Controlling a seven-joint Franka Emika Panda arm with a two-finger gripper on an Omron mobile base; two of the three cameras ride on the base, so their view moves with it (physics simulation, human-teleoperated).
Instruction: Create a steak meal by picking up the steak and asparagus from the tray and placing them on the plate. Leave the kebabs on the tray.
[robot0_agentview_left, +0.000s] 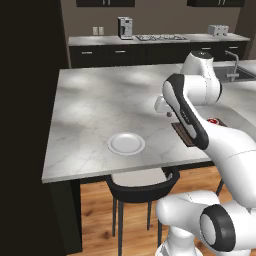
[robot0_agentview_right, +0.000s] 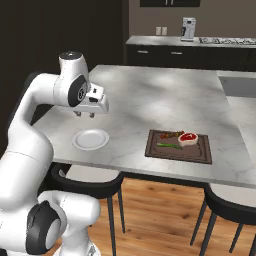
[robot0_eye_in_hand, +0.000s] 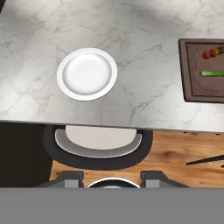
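Steak (robot0_agentview_right: 188, 138), asparagus (robot0_agentview_right: 169, 145) on brown tray (robot0_agentview_right: 178, 154); plate (robot0_agentview_right: 90, 139) bare, well apart.

A marble island counter (robot0_agentview_left: 95, 115) spans the middle. A dark chair with a pale seat (robot0_eye_in_hand: 98, 146) tucks under at 6 o'clock. A coffee machine (robot0_agentview_left: 125, 27) stands on the back counter at 12 o'clock.

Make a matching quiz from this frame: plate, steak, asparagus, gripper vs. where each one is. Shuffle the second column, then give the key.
Things:
1. plate
2. steak
3. asparagus
4. gripper

Places:
A. on the tray, at its far side next to the kebabs
B. in the air, on the near side of the plate, holding nothing
C. bare on the counter, near the front edge, above the stool
D. lying on the tray, on the near side of the steak

Pairs: 1-C, 2-A, 3-D, 4-B
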